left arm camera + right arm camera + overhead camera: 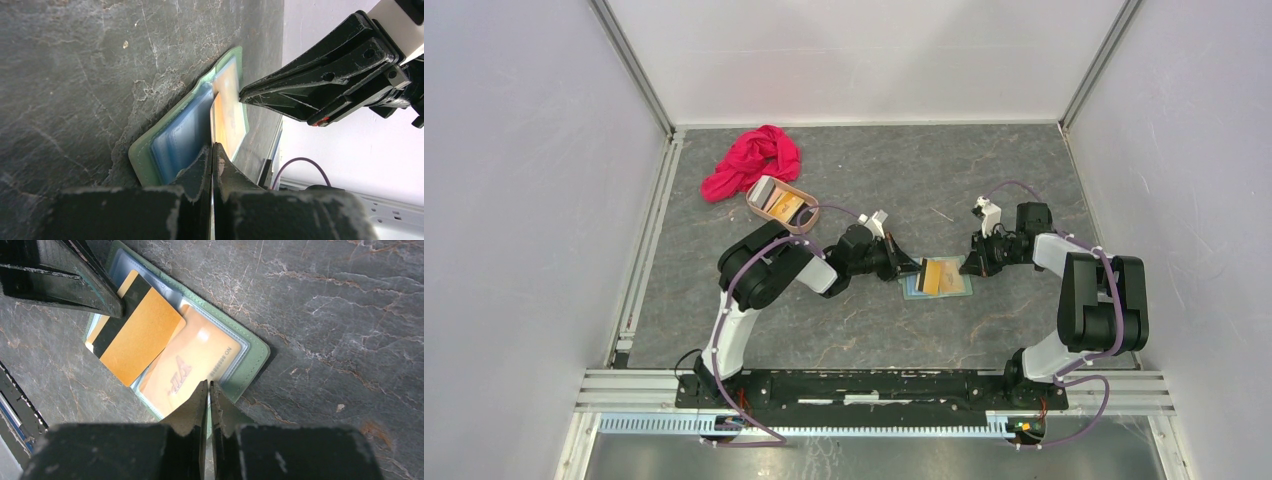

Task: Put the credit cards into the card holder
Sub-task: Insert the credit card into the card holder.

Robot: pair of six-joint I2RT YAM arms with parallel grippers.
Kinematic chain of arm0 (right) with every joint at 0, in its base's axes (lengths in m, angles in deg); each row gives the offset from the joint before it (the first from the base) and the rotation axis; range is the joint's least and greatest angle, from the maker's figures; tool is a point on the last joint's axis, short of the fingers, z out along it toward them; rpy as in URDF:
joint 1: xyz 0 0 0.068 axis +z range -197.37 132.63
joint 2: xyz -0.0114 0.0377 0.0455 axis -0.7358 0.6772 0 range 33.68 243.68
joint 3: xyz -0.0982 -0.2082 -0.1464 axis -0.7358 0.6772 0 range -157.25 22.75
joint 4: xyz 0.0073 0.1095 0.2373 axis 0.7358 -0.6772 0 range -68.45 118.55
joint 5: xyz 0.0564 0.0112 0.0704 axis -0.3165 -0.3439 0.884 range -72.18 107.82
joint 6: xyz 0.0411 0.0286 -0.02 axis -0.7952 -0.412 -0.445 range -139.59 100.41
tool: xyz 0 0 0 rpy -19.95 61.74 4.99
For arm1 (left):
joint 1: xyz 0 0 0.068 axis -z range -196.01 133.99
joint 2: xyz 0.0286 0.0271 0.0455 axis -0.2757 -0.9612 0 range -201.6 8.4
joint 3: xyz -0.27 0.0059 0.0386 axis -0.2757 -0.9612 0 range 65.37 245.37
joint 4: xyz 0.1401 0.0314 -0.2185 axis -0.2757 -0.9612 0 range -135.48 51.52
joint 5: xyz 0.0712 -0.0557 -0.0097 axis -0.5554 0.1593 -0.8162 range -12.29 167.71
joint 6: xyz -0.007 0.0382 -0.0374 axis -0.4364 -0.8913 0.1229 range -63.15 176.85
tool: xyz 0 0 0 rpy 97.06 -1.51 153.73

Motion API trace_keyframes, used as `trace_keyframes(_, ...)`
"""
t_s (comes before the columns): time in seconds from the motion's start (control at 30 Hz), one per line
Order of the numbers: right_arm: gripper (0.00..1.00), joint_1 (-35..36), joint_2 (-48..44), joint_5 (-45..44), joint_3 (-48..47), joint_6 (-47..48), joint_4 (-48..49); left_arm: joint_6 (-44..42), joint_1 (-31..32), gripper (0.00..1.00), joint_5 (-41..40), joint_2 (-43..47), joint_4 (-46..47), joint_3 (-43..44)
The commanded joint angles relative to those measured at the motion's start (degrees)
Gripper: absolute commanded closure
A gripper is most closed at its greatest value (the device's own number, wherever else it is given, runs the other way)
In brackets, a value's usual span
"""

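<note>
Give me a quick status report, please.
Left gripper shut on orange-gold card, over open card holder. Right gripper shut, tips at its edge. Nothing blocking.

The only print I can read is near the middle of the right wrist view. The pale orange card (200,357) under the clear pocket of the card holder (256,354) carries a line of small dark capitals along its right edge that begins "NO", and the word after it is too blurred for me. Lower left of that line the same card bears a larger slanted logo of a few letters, just beside the corner of the orange-gold card (142,335), which I cannot make out. In the top and left wrist views everything is too small or blurred to read.
</note>
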Motion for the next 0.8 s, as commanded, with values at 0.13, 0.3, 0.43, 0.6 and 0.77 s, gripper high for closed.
trace_keyframes(0.13, 0.9, 0.4, 0.0, 0.0, -1.7, 1.0, 0.1, 0.5, 0.6, 0.98, -4.5, -1.1, 3.2, 0.6)
trace_keyframes(0.3, 0.9, 0.4, 0.0, 0.1, -1.7, 1.0, 0.1, 0.6, 1.4, 0.98, -6.2, -1.2, 3.5, 0.5)
trace_keyframes(0.43, 0.9, 0.5, 0.0, 0.1, -1.7, 0.9, 0.1, 0.5, 2.2, 0.98, -7.7, -1.2, 3.5, 0.3)
trace_keyframes(0.6, 0.9, 0.6, 0.0, 0.2, -1.7, 0.9, 0.1, 0.4, 3.2, 0.98, -9.8, -1.3, 3.6, 0.1)
trace_keyframes(0.77, 0.9, 0.6, -0.1, 0.3, -1.7, 0.9, 0.1, 0.3, 3.9, 0.98, -12.4, -0.8, 3.8, -0.9)
